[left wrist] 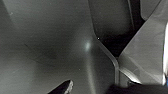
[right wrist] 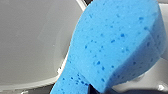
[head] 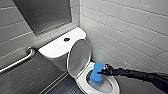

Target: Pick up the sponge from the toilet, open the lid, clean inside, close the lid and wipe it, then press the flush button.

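A metal grab bar [head: 17, 62] runs along the grey tiled wall [head: 15, 32].

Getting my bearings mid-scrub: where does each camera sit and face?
Head: high up, looking forward-down at the toilet, lid raised; right gripper holds the sponge over the bowl.
Left wrist: close against smooth grey surfaces; dark robot parts at the edge.
Right wrist: close behind the sponge, white toilet beyond.
Shared: head and right wrist see the sponge.

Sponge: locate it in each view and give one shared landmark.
Head view: the sponge is low centre, over the toilet, at the right gripper.
Right wrist view: the sponge spans centre to right, large.
Left wrist view: I cannot place it among pale curved surfaces.
Shared landmark: the toilet, white.
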Tool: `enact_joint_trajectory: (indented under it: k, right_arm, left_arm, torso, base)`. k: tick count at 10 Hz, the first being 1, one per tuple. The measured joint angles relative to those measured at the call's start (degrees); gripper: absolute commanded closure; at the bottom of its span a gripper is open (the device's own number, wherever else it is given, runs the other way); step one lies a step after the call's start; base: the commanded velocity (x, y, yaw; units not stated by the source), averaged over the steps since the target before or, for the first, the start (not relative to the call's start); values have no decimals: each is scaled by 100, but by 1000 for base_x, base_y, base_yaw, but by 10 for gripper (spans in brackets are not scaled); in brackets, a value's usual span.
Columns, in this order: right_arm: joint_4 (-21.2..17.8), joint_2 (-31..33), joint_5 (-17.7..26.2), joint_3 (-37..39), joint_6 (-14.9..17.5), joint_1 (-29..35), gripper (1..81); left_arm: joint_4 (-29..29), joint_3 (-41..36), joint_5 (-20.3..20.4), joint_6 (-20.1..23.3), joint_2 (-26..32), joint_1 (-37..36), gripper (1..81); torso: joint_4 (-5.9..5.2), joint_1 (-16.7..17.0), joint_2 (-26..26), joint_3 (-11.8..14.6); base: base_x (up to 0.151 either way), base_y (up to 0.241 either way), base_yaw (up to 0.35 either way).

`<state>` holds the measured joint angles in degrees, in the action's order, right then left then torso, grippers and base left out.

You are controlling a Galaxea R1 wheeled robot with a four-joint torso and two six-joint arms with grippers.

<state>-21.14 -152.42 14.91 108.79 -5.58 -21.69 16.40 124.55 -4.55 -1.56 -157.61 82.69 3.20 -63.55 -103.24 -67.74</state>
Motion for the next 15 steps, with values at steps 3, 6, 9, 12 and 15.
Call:
enact_joint_trajectory:
  k: [3, 6, 9, 12, 15]
  right_arm:
    - [26, -343, 22, 413, 2, 44, 811]
    - [33, -758, -9, 1051, 5, 68, 811]
    - [35, -811, -262, 1436, 46, -282, 811]
    - [33, -631, -358, 1397, 60, -452, 811]
    - [26, 49, -502, 717, 27, -533, 811]
  left_arm:
    - [-6, 0, -20, 2, 0, 2, 10]
    - [-9, 4, -38, -4, 2, 5, 10]
    - [-9, 1, -41, -1, 69, 69, 10]
    - [-9, -13, -41, -4, 78, 99, 10]
    - [-11, -16, -49, -4, 37, 99, 10]
  torso:
    - [0, 0, 0, 0]
    - [0, 0, 0, 0]
    - [0, 0, 0, 0]
    - [0, 0, 0, 0]
    - [0, 0, 0, 0]
  base:
    - [0, 0, 0]
    - [0, 0, 0]
    - [0, 0, 0]
    - [0, 0, 0]
    - [0, 0, 0]
